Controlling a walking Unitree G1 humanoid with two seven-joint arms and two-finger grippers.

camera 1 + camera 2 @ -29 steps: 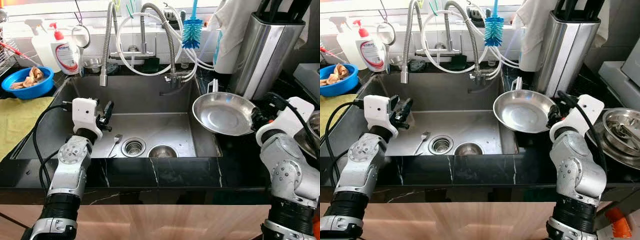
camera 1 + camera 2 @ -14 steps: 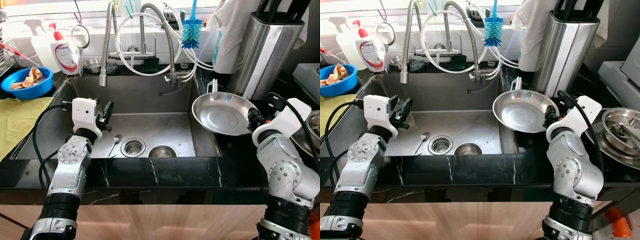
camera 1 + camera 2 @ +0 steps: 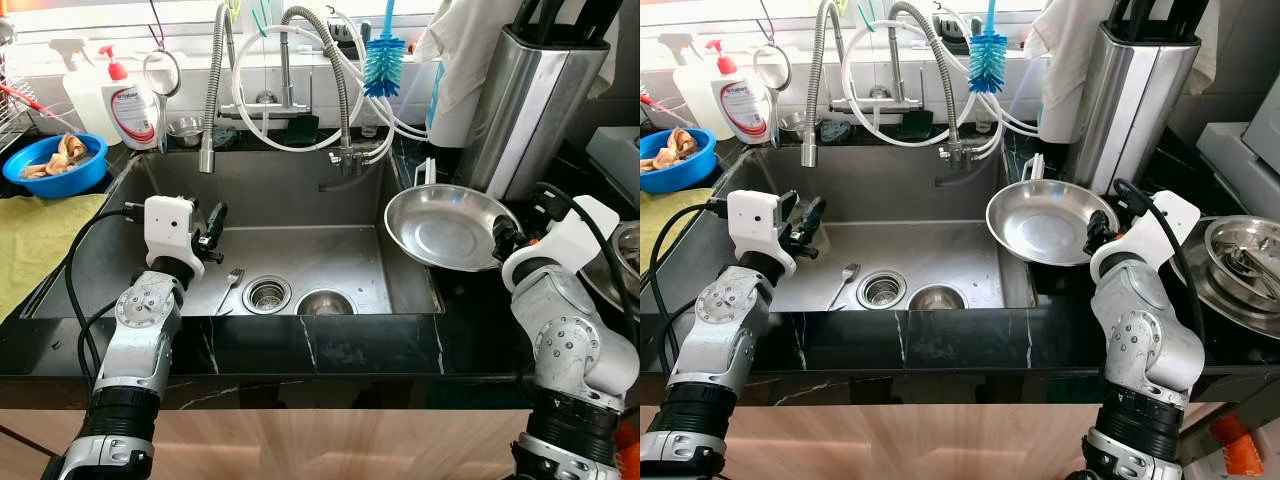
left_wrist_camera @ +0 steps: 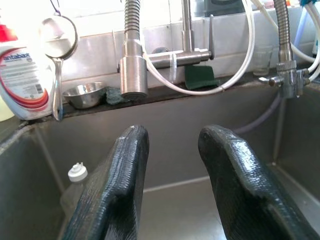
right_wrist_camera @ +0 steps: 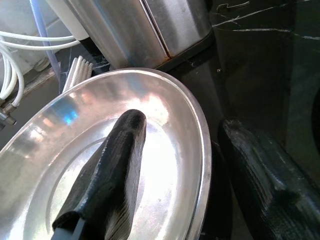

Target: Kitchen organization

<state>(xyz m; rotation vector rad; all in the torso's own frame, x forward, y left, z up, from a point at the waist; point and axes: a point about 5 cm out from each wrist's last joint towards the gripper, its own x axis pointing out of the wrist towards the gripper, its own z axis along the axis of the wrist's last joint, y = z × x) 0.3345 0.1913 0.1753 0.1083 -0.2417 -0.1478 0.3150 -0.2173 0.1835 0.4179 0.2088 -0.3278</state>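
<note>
Moved: right gripper (image 3: pixel 497 240), slightly toward the sink (image 3: pixel 300 200).
Fingers: right open astride the plate's rim; left gripper (image 4: pixel 172 165) part open, empty.
Left: plate not put away; fork (image 3: pixel 229 287) lies in sink.

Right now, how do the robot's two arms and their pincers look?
Both arms are silver metal with round joints and black ribbed cuffs near the base. Each wrist carries a white boxy camera housing fed by a black cable. The left pincer and the right pincer each have two long, black, finely textured fingers with rounded tips.
</note>
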